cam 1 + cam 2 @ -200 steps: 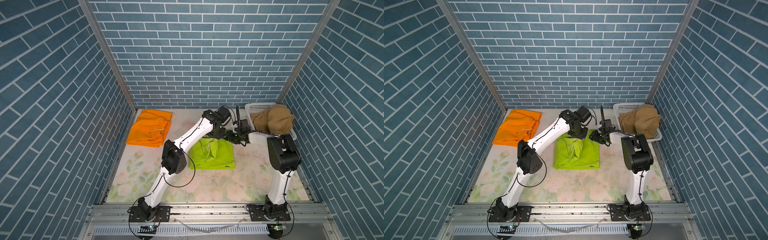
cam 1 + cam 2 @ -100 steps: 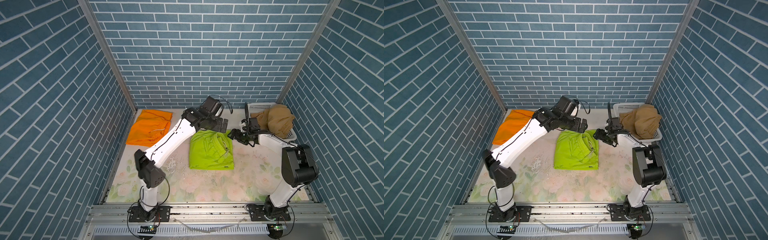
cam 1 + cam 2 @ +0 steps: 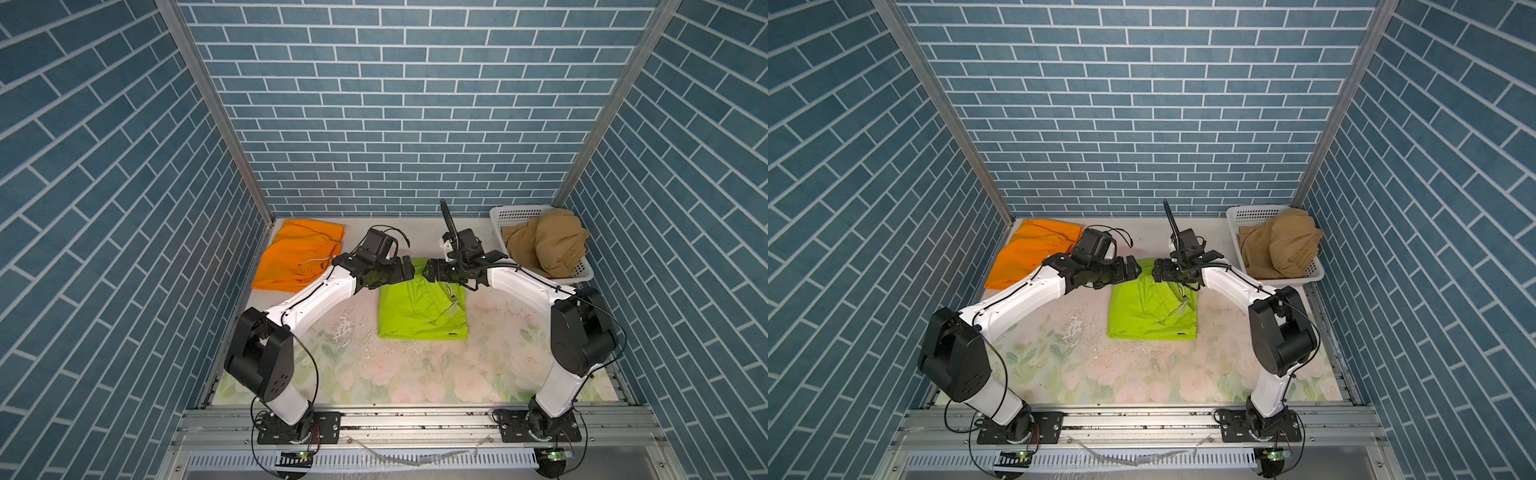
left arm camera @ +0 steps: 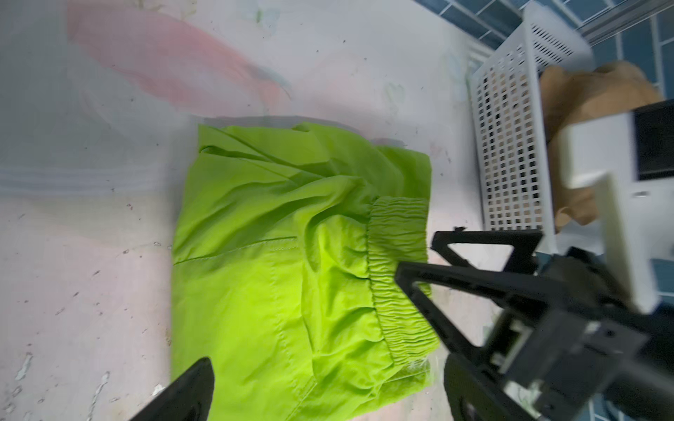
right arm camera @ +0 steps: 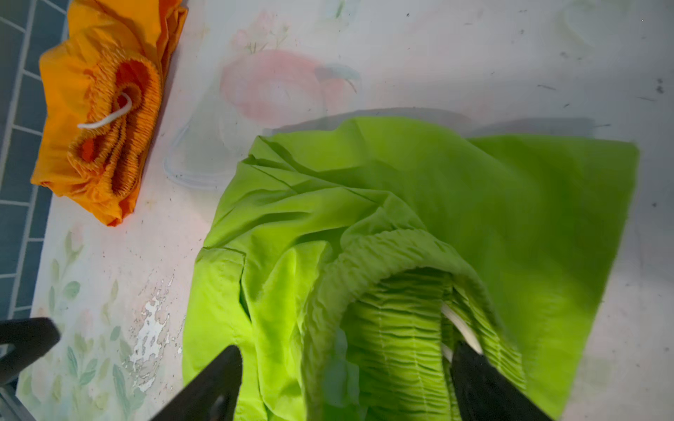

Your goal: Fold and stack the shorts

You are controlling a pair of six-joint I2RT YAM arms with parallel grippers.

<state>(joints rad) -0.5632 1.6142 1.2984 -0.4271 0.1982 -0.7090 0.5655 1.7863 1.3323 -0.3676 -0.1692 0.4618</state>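
The bench (image 3: 415, 374) shows you the big tan shorts (image 3: 552, 245) bunched in the basket (image 3: 515, 214) at its far right corner. The orange shorts (image 3: 297, 259) lie at the far left corner. The green shorts (image 3: 419, 309) look folded mid-bench, not stacked. Your left fingers (image 4: 193, 390) and right fingers (image 5: 219, 382) are wide and empty.

Tips facing, close together: left claw (image 3: 1133, 268) and right claw (image 3: 1158, 271); lime green shorts (image 3: 1152, 318) on counter (image 3: 1059, 365) just under both.

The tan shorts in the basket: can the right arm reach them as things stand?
Probably yes: the tan shorts lie uncovered, heaped in the white basket, near the open right gripper, nothing between.
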